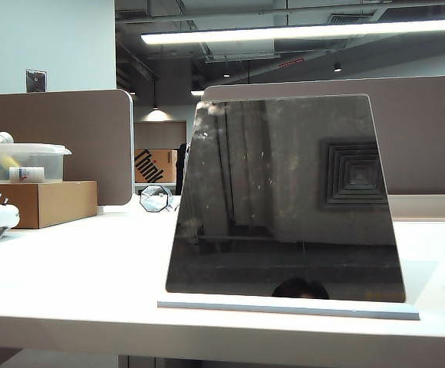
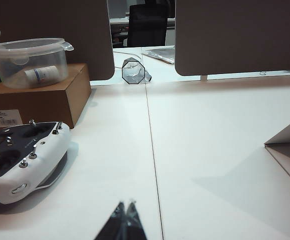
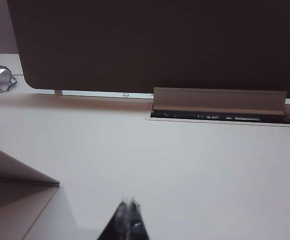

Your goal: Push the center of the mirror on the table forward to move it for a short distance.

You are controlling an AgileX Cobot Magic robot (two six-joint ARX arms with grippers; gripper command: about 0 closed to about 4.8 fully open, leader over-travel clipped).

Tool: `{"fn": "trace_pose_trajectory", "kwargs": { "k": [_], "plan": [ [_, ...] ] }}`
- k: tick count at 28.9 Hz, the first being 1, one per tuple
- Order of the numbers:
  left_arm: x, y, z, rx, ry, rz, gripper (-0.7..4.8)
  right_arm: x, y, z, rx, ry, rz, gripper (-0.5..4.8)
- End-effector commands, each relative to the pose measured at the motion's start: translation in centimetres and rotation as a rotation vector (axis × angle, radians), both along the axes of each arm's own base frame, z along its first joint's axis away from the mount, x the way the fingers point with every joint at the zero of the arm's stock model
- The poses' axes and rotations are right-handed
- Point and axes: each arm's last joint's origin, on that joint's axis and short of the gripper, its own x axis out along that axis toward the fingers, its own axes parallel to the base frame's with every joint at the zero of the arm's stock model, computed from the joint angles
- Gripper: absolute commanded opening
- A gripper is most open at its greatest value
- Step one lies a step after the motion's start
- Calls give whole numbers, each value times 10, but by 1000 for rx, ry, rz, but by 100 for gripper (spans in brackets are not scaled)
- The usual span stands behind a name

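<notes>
Plainly, the mirror (image 1: 284,195) stands near the counter's (image 1: 69,268) front edge, leaning back on its flat grey base so it stays up. Neither hand touches it: the left hand (image 2: 125,207) and right hand (image 3: 128,205) hover low over the bare counter on either side, both clenched, tips together, probably suited to nudging.

Brown cardboard box (image 2: 40,100) carries 1 clear lidded tub (image 2: 30,62), white remote controller (image 2: 22,157) just beside, dividers (image 1: 57,138) behind.
</notes>
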Motion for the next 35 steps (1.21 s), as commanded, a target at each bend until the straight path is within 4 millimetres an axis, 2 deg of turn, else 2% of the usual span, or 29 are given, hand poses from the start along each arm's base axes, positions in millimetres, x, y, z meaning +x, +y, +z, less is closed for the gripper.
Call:
{"fn": "trace_pose_trajectory", "kwargs": {
  "k": [1, 12, 18, 27, 31, 35],
  "plan": [
    [0, 0, 1, 1, -8, -5, -5, 0, 0, 0, 0, -9, 2, -4],
    [0, -2, 1, 1, -8, -21, -5, 0, 0, 0, 47, -10, 9, -4],
    [-3, -20, 1, 0, -8, -209, -5, 0, 5, 0, 456, 22, 207, -4],
    [-15, -50, 1, -2, -9, -545, -5, -3, 13, 2, 716, 147, 500, -6],
    [-18, -53, 1, -2, -8, -591, -5, -7, 14, 15, 740, 163, 547, -6],
    [-18, -53, 1, -2, -8, -588, -5, -17, 13, 46, 666, 131, 520, -6]
  ]
}}
